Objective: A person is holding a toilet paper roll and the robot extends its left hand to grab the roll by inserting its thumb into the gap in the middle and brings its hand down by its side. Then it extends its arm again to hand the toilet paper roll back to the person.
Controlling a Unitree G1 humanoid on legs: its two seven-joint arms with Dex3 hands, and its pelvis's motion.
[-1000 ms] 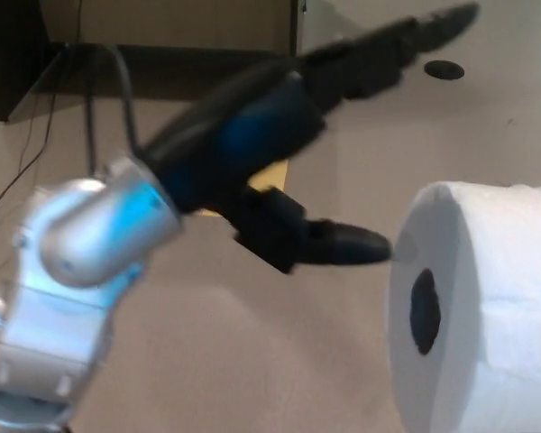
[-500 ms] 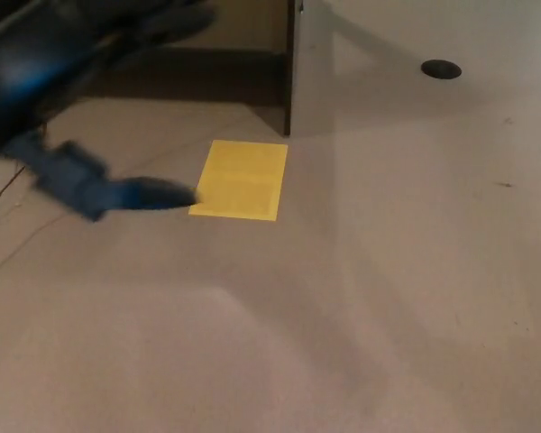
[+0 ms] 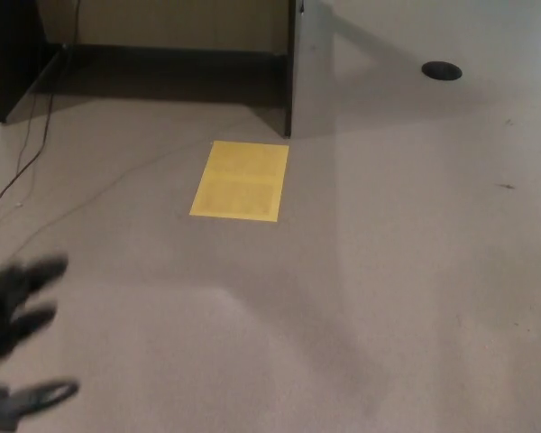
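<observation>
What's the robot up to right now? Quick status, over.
Left hand low at picture's left edge, fingers apart, holding nothing. Right hand not in view. Toilet paper roll not in view. Nothing in the way; only a yellow sheet on the floor.

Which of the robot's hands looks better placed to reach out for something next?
The left, probably. The black left hand shows at the lower left edge over the tan floor, fingers spread and holding nothing. The right hand is not in view. No toilet paper roll shows either, so this is only a guess.
</observation>
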